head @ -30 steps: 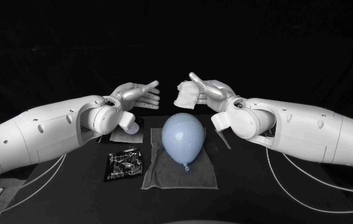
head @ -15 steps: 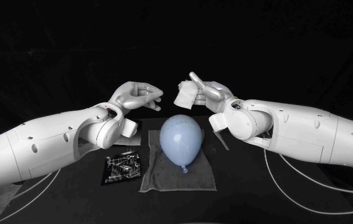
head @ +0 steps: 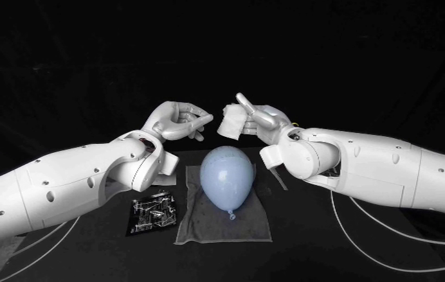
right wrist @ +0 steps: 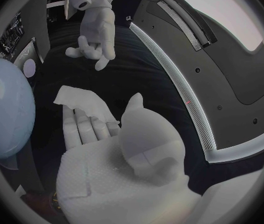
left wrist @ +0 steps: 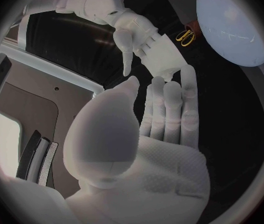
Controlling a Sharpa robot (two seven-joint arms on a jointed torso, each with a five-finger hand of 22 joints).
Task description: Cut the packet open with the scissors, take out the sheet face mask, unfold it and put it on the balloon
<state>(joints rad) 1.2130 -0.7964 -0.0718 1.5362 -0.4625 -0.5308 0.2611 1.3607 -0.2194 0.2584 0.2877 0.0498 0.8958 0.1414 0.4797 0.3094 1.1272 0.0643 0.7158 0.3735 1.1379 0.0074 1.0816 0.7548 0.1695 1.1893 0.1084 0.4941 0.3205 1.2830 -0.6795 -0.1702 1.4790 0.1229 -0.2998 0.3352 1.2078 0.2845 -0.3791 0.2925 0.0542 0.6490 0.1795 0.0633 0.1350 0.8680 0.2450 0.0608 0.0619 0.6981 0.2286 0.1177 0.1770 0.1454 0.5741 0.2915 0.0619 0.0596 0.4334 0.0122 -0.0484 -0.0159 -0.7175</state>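
In the head view my right hand is raised above the table's far side and holds the folded white face mask on its fingers, thumb held clear. My right wrist view has the mask lying over those fingers. My left hand hovers a short gap to the mask's left, fingers curled in around nothing. The pale blue balloon lies on a grey cloth below both hands. A black cut packet rests left of the cloth. The scissors' handles lie beside the balloon.
A small white piece lies under my left forearm near the cloth's far left corner. Thin white cables trail over the black table on the right side.
My left hand's fingers have curled in from pointing outward, and the hand has risen slightly near the mask. My right hand keeps the mask almost still.
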